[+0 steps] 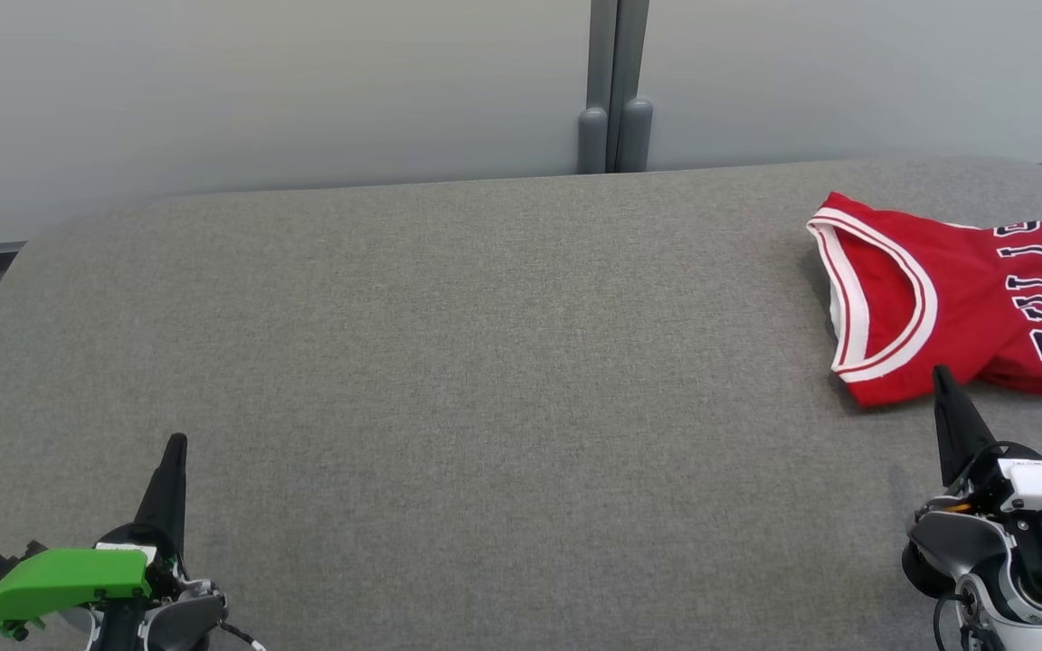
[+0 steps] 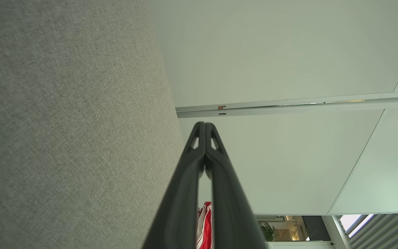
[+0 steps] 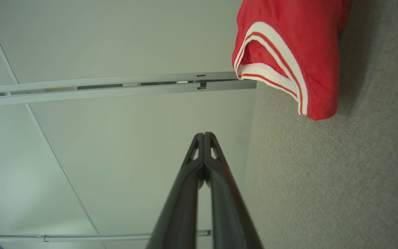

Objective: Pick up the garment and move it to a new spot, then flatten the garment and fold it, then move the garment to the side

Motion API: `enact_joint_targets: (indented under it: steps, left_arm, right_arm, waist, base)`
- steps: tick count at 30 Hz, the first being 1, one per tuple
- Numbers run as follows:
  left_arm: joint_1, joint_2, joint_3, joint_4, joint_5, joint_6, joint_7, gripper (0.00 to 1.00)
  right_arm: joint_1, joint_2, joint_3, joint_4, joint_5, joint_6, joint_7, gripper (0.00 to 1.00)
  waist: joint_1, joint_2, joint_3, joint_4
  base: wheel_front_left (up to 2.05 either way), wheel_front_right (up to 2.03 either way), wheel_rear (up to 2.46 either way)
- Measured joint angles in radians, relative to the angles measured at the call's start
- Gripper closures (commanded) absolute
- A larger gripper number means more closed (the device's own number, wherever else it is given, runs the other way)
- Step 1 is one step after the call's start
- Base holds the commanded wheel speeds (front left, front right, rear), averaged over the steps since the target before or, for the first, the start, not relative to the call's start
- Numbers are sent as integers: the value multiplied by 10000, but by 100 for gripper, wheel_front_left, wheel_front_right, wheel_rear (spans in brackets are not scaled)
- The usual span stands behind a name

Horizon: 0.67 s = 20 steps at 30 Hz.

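Note:
The garment [image 1: 964, 303] is a red jersey with white trim and dark lettering, lying folded at the far right of the grey table [image 1: 449, 362], partly cut off by the head view's right edge. My right gripper [image 1: 941, 372] stands shut just in front of the jersey's near edge, tip close to the fabric, holding nothing. In the right wrist view the jersey [image 3: 288, 52] lies ahead and to the right of the shut fingers [image 3: 204, 135]. My left gripper [image 1: 176, 441] is shut and empty at the lower left, far from the jersey. A strip of the jersey [image 2: 205, 224] peeks between the left gripper [image 2: 205, 123] fingers.
The table's grey fabric top has rounded far corners. Behind it stand pale wall panels [image 1: 259, 90] with a grey post [image 1: 613, 86] at the seam. Bare fabric spreads across the table's middle and left.

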Motion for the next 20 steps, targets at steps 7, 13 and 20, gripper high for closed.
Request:
enact_joint_targets:
  steps: [7,13,20]
  left_arm:
    - [0,-2,4,-6,0,0,0,100]
    - [0,-2,8,-8,0,0,2,100]
    - [0,-4,10,-13,0,0,2,100]
  right_arm:
    - [0,2,-6,-4,-2,0,0,100]
    - [0,4,-10,-4,-2,0,2,100]
    - [0,6,-15,-6,-2,0,2,100]
  waist:
    - [0,0,0,0]
    - [0,0,1,0]
    - [0,0,1,0]
  base:
    - [0,0,0]
    - [0,0,0]
    - [0,0,0]
